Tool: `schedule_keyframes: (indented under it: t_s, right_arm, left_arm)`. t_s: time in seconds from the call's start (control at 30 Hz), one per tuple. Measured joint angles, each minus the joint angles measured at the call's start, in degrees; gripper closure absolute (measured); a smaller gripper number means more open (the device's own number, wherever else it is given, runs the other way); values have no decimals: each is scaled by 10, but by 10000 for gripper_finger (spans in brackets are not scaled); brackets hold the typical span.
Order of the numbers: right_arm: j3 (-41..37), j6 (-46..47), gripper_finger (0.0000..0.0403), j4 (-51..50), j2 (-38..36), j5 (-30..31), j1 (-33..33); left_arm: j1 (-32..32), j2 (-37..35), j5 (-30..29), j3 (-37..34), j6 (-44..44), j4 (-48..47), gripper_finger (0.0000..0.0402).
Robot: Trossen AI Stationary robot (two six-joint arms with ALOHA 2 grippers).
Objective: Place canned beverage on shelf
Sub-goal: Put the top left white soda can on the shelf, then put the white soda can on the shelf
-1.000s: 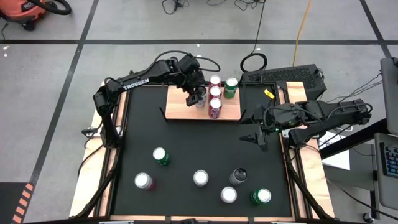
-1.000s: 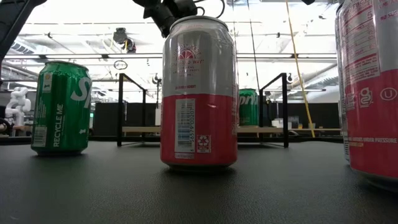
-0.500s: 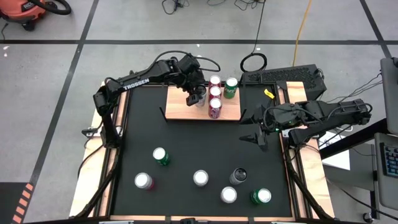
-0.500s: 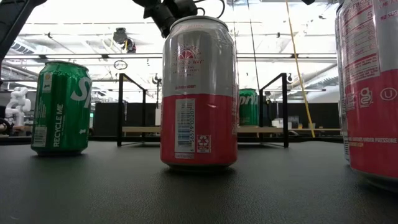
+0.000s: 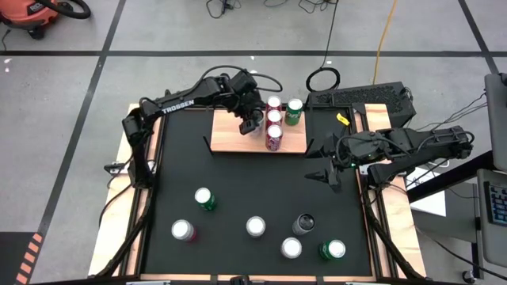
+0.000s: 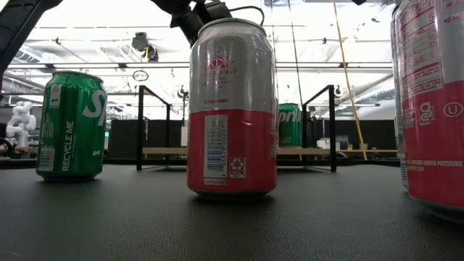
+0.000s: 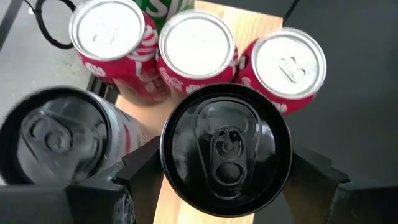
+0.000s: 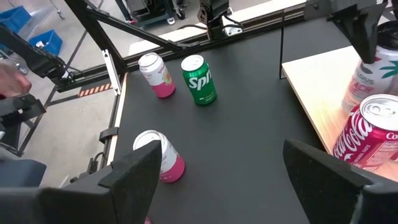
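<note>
Upright black-topped can [image 7: 227, 149] over light wooden shelf [image 5: 238, 138], beside three upright red cans [image 5: 273, 119]

The shelf [image 5: 238, 136] is crowded toward its right end: 3 red cans [image 5: 273, 124] stand in a column there, with a green can [image 5: 294, 111] at the far right corner. The left gripper [image 5: 253, 123], closed on a black-topped can [image 7: 226, 151], stands just left of that column. The shelf's left end is bare board. The black mat [image 5: 253, 186] between the shelf and the 6 cans [image 5: 255, 226] along its near edge lies open.
</note>
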Motion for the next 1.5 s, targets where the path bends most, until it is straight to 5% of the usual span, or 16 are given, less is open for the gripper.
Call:
schedule_keyframes:
  t_s: [0.77,1.2,1.5]
  right_arm:
    - [0,4,90,-1,0,0,0]
    - [0,4,90,-1,0,2,0]
    - [0,4,90,-1,0,2,0]
  left_arm:
    - [0,13,-14,0,5,-20,139]
    - [-15,8,-52,25,11,-64,64]
    - [-22,8,-108,99,15,-113,58]
